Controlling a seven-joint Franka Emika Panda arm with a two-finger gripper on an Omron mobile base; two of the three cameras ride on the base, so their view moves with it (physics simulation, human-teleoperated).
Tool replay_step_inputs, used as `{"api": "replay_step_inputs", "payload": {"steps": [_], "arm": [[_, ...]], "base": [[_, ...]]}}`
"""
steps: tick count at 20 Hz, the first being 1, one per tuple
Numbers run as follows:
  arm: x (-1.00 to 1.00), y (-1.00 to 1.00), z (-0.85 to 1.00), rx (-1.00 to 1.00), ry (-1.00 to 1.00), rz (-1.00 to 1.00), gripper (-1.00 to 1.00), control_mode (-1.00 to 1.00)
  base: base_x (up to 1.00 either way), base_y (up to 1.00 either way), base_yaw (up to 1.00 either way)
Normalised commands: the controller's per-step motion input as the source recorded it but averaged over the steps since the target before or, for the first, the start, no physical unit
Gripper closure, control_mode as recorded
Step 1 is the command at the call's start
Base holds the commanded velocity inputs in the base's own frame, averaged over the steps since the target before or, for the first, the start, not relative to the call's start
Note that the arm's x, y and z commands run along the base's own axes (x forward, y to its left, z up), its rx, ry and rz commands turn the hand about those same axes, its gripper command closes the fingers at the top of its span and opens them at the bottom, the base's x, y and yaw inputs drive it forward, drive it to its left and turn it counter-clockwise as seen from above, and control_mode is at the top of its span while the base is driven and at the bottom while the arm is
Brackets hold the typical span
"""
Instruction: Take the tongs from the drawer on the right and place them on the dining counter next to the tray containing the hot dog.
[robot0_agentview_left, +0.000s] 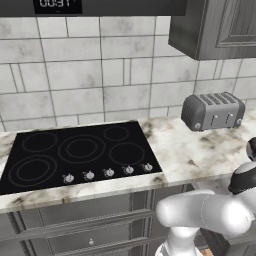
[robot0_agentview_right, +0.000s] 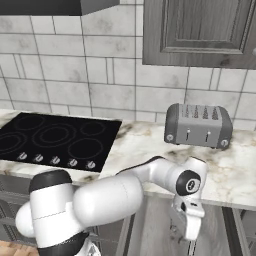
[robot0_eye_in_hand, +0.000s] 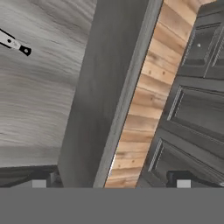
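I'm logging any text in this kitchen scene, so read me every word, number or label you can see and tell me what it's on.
"00:31", or close to it: pale digits on the dark display at the top edge of the left base view, above the cooktop. They are cut off and blurred, so the reading is uncertain.
Toaster and cooktop knobs: no readable markings.
No other text is visible.

The tool (robot0_agentview_right: 192, 239) hangs below the counter edge (robot0_agentview_right: 150, 172), under the toaster (robot0_agentview_right: 198, 125).
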Motion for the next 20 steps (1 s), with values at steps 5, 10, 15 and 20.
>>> {"api": "replay_step_inputs", "payload": {"steps": [5, 10, 15, 20], "arm": [[0.0, 0.0, 0.0, 0.0, -0.19, 0.11, -1.0, -1.0], [0.1, 0.0, -0.01, 0.0, -0.2, 0.21, -1.0, -1.0], [0.28, 0.0, -0.01, 0.0, -0.01, 0.27, -1.0, -1.0], [0.19, 0.0, -0.11, 0.0, -0.16, 0.28, -1.0, -1.0]], "base": [[0.0, 0.0, 0.0], [0.0, 0.0, 0.0], [0.0, 0.0, 0.0], [0.0, 0.0, 0.0]]}}
